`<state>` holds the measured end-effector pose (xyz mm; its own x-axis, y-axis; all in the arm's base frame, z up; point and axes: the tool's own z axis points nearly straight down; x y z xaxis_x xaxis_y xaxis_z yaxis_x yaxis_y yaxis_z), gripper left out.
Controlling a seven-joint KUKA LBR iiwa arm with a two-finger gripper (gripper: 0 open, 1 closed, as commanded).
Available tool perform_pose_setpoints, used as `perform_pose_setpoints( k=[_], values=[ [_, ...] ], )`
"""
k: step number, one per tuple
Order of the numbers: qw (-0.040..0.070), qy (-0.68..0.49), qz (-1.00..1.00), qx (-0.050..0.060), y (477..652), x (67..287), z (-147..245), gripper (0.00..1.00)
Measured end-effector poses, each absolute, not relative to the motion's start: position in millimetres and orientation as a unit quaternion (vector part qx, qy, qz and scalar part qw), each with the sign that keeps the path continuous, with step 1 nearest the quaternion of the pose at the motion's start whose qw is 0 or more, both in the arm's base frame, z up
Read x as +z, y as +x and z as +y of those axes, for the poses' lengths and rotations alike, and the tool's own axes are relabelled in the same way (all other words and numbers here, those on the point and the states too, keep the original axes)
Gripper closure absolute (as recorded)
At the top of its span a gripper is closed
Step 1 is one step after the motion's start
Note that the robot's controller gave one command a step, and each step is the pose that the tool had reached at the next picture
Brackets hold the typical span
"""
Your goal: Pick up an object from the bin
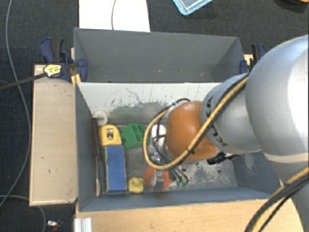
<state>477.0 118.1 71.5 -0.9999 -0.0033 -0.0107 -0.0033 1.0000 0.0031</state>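
End effector (157, 167) low near the bin (154, 57) front, open or closed we cannot tell | orange-red piece (161, 178) just beneath, yellow lump (136, 185) beside | risk, we judge: crowding nudges the piece away, cable loop (147, 139) snags.

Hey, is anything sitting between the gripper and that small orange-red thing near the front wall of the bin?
Nothing visible does. The gripper hangs right above the small orange-red object by the front wall of the grey metal bin. A small yellow rounded piece lies beside it, toward the view's left, not over it.
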Motion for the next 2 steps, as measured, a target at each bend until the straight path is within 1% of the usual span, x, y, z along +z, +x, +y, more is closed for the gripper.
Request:
perform_pose_setpoints(
  k=[1,2],
  values=[
    [0.006,0.001,1.000,0.002,477.7,133.8,118.0,1.00],
    [0.003,0.002,1.000,0.001,476.3,128.1,117.6,1.00]
  ],
)
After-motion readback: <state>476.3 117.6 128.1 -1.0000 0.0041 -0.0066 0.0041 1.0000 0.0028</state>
